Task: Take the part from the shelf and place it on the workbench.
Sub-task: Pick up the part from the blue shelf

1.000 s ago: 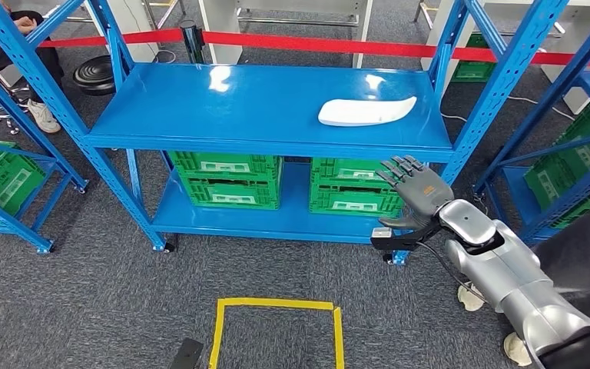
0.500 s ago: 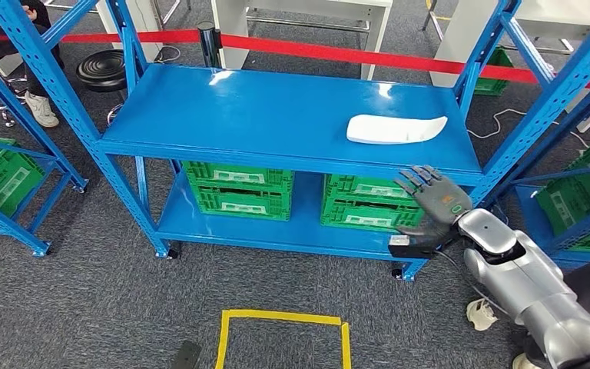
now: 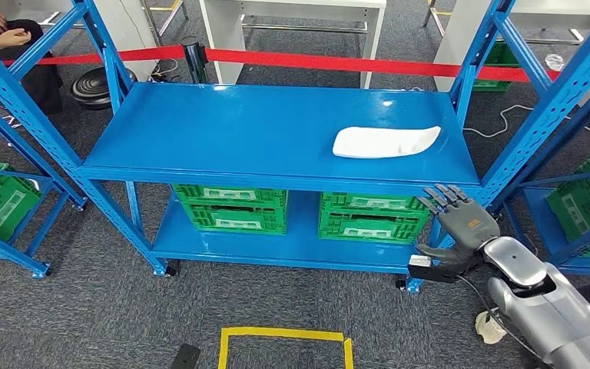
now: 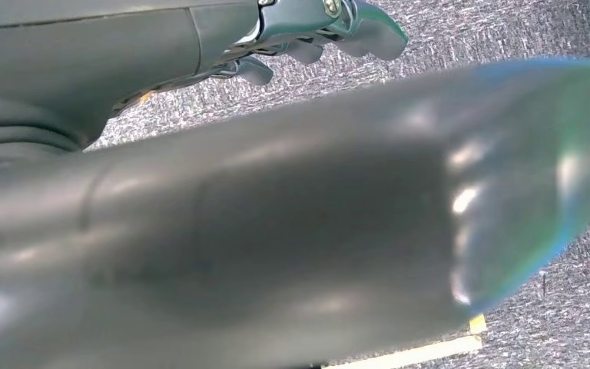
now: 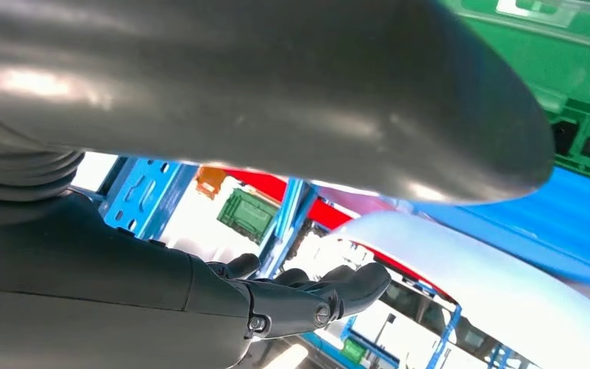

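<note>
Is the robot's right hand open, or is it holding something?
Open. In the head view the right hand has its fingers spread with nothing in them, below the shelf's front edge; the white part lies on the shelf.

I stand in what looks like a warehouse or robot test hall. In front of me is a blue steel shelf rack (image 3: 276,131) with perforated uprights, and more racks of the same kind flank it on both sides. Green plastic crates (image 3: 229,206) sit on the lower shelf. The floor is grey industrial carpet (image 3: 84,315) marked with a yellow tape square (image 3: 283,335). A red barrier belt (image 3: 330,61) runs behind the rack, with white workbenches (image 3: 292,15) beyond it.
</note>
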`<state>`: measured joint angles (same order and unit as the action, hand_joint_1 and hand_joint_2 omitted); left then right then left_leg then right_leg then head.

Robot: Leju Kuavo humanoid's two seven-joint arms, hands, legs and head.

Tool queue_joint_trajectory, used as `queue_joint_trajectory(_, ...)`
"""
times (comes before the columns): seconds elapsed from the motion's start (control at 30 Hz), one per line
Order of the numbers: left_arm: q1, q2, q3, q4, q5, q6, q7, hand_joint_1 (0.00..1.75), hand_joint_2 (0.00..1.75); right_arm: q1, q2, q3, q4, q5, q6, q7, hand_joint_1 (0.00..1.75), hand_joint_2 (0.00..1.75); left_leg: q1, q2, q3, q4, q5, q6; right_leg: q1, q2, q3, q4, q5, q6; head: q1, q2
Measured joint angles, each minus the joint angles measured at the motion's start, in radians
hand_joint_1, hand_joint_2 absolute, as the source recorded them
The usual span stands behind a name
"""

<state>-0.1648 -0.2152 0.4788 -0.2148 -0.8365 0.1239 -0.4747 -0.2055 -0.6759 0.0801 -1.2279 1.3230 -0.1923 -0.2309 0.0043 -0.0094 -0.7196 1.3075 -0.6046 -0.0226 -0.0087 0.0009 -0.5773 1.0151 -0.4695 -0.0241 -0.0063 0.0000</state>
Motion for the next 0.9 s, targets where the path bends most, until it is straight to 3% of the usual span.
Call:
queue_joint_trajectory(0.03, 0.001, 0.000, 0.000, 0.000, 0.000, 0.000, 0.000, 0.00, 0.00, 0.008, -0.004, -0.007, -0.005, 0.004, 0.004, 0.000, 0.00, 0.00, 0.000, 0.000, 0.006, -0.038, 0.030, 0.002, 0.000, 0.001, 0.011, 0.000, -0.008, 0.002, 0.000, 0.000)
queue_joint_trajectory(0.1, 0.003, 0.001, 0.000, 0.000, 0.000, 0.000, 0.000, 0.00, 0.00, 0.014, -0.014, -0.019, -0.015, 0.014, 0.011, -0.001, 0.00, 0.00, -0.003, 0.000, 0.044, -0.169, 0.122, 0.013, 0.001, 0.003, 0.032, 0.001, -0.025, 0.007, 0.000, 0.000)
queue_joint_trajectory(0.17, 0.003, 0.003, 0.000, 0.000, 0.000, 0.000, -0.001, 0.00, 0.00, 0.014, -0.026, -0.029, -0.024, 0.012, 0.016, -0.012, 0.00, 0.00, -0.007, 0.000, 0.072, -0.257, 0.165, 0.025, 0.003, 0.005, 0.041, 0.002, -0.039, 0.018, 0.001, 0.000)
queue_joint_trajectory(0.27, 0.003, 0.004, 0.000, 0.000, 0.001, 0.000, -0.003, 0.00, 0.00, 0.012, -0.048, -0.040, -0.041, -0.007, 0.020, -0.039, 0.00, 0.00, -0.007, -0.001, 0.089, -0.275, 0.169, 0.043, 0.003, 0.007, 0.046, 0.014, -0.045, 0.036, 0.002, 0.000)
queue_joint_trajectory(0.33, 0.002, 0.004, 0.000, -0.001, 0.005, 0.000, -0.003, 0.00, 0.00, 0.001, -0.062, -0.045, -0.050, -0.014, 0.024, -0.049, 0.00, 0.00, -0.004, 0.000, 0.104, -0.280, 0.168, 0.053, 0.000, 0.005, 0.023, 0.066, -0.058, 0.044, 0.004, 0.000)
queue_joint_trajectory(0.47, 0.001, 0.003, 0.000, -0.001, 0.017, 0.002, 0.008, 0.00, 0.00, -0.033, -0.083, -0.047, -0.054, -0.027, 0.045, -0.067, 0.00, 0.00, -0.003, 0.000, 0.115, -0.281, 0.156, 0.060, -0.007, 0.004, -0.112, 0.267, -0.136, 0.061, 0.007, 0.000)
queue_joint_trajectory(0.5, 0.001, 0.003, 0.000, -0.001, 0.019, 0.003, 0.010, 0.00, 0.00, -0.041, -0.088, -0.047, -0.054, -0.032, 0.051, -0.072, 0.00, 0.00, -0.003, 0.000, 0.119, -0.280, 0.151, 0.059, -0.009, 0.004, -0.127, 0.271, -0.128, 0.064, 0.007, 0.000)
queue_joint_trajectory(0.53, 0.002, 0.003, 0.000, -0.001, 0.019, 0.003, 0.011, 0.00, 0.00, -0.051, -0.095, -0.047, -0.054, -0.035, 0.056, -0.077, 0.00, 0.00, -0.002, -0.001, 0.123, -0.278, 0.145, 0.058, -0.012, 0.003, -0.124, 0.240, -0.100, 0.066, 0.007, 0.000)
queue_joint_trajectory(0.6, 0.002, 0.002, 0.000, -0.001, 0.020, 0.004, 0.011, 0.00, 0.00, -0.074, -0.109, -0.047, -0.055, -0.041, 0.063, -0.083, 0.00, 0.00, -0.001, -0.002, 0.134, -0.275, 0.134, 0.050, -0.016, 0.002, -0.082, 0.114, -0.018, 0.068, 0.007, 0.000)
queue_joint_trajectory(0.63, 0.001, 0.002, 0.000, -0.001, 0.020, 0.005, 0.011, 0.00, 0.00, -0.084, -0.114, -0.047, -0.055, -0.043, 0.066, -0.086, 0.00, 0.00, -0.002, -0.003, 0.138, -0.273, 0.130, 0.045, -0.015, 0.002, -0.063, 0.060, 0.000, 0.065, 0.008, 0.000)
queue_joint_trajectory(0.67, 0.001, 0.002, 0.000, -0.001, 0.020, 0.006, 0.011, 0.00, 0.00, -0.093, -0.118, -0.047, -0.056, -0.045, 0.069, -0.088, 0.00, 0.00, -0.003, -0.004, 0.139, -0.273, 0.127, 0.038, -0.013, 0.001, -0.050, 0.026, 0.011, 0.058, 0.008, 0.000)
queue_joint_trajectory(0.77, 0.002, 0.002, 0.000, -0.001, 0.021, 0.006, 0.010, 0.00, 0.00, -0.103, -0.129, -0.046, -0.059, -0.051, 0.072, -0.090, 0.00, 0.00, -0.006, -0.004, 0.144, -0.276, 0.125, 0.020, -0.008, 0.002, -0.039, 0.009, 0.017, 0.035, 0.008, 0.000)
queue_joint_trajectory(0.9, -0.003, 0.002, 0.000, -0.002, 0.021, 0.002, 0.010, 0.00, 0.00, -0.104, -0.134, -0.045, -0.064, -0.062, 0.070, -0.084, 0.00, 0.00, -0.008, -0.001, 0.155, -0.294, 0.122, 0.061, -0.007, 0.004, -0.027, 0.001, 0.020, 0.029, 0.007, 0.000)
